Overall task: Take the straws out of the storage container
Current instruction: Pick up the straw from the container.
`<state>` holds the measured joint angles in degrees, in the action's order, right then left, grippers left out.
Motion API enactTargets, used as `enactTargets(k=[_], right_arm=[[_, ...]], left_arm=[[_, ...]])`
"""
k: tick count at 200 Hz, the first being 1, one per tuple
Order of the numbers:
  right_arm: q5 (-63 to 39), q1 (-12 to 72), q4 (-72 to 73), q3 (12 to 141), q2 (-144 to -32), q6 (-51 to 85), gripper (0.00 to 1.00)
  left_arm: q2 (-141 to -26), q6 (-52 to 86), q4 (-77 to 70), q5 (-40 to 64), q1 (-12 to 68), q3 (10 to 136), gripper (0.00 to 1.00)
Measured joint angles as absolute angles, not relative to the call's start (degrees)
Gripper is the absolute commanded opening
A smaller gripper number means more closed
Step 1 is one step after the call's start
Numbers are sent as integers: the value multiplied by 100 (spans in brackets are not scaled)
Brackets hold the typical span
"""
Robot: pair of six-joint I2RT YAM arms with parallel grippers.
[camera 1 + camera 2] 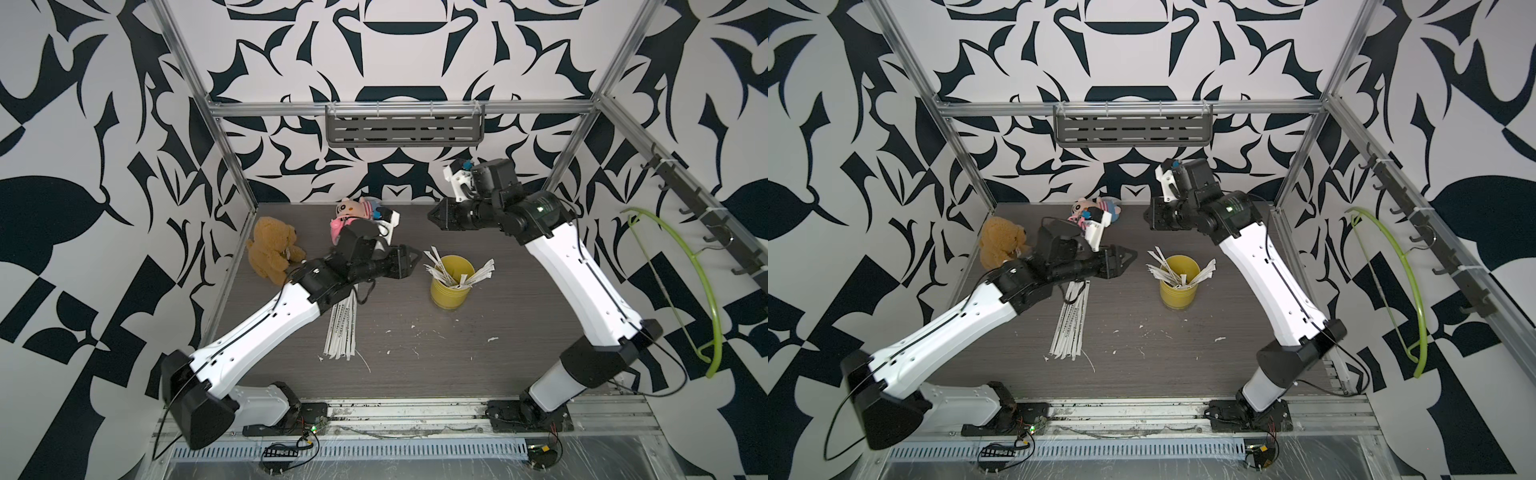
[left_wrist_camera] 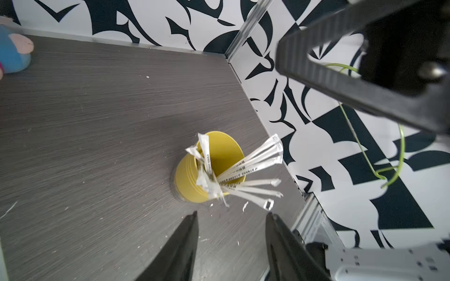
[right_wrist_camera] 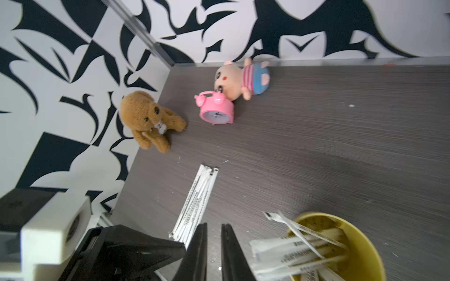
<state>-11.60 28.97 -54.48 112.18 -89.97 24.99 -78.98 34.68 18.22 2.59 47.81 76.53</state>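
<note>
**Asker:** What do the top views show?

**Describer:** In both top views a yellow cup (image 1: 446, 296) stands upright on the grey table (image 1: 478, 365), with wrapped straws (image 1: 444, 272) fanning over its rim. A bundle (image 1: 343, 328) of more straws lies flat under the left arm. The left gripper (image 1: 415, 255) hovers near the cup. The right gripper (image 1: 432, 214) hangs apart from it, toward the back wall.

**Asker:** And the left wrist view?

**Describer:** The left gripper (image 2: 231, 214) is half open and empty, pointing at the cup (image 2: 187, 185). Only here do the crumpled wrapper ends of the straws (image 2: 253, 165) show clearly.

**Asker:** How would they handle?

**Describer:** Probably featherlight, thin and bendy, with slick paper. Pinching several together just above the rim looks best, and the cup might tip.

**Asker:** The right wrist view?

**Describer:** The right gripper (image 3: 213, 225) is narrowly ajar and grips nothing. This view alone shows the face of the pink clock (image 3: 216, 112), and the bundle (image 3: 197, 199) end that the left arm partly covers from above.
</note>
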Motion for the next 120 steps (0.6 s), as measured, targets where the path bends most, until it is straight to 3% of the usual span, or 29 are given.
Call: enactTargets(k=[41, 84, 120], right_arm=[[-904, 2425, -5304, 10193, -8396, 2351, 20], [-939, 2324, -5293, 9568, -8337, 2176, 26], [-1011, 2265, -5288, 9155, -8298, 2058, 27]], left_arm=[[-9155, 3938, 1927, -370, 5078, 8318, 53], [-9605, 4353, 2060, -696, 5078, 8582, 52], [-9922, 4460, 2108, -729, 5078, 9013, 39]])
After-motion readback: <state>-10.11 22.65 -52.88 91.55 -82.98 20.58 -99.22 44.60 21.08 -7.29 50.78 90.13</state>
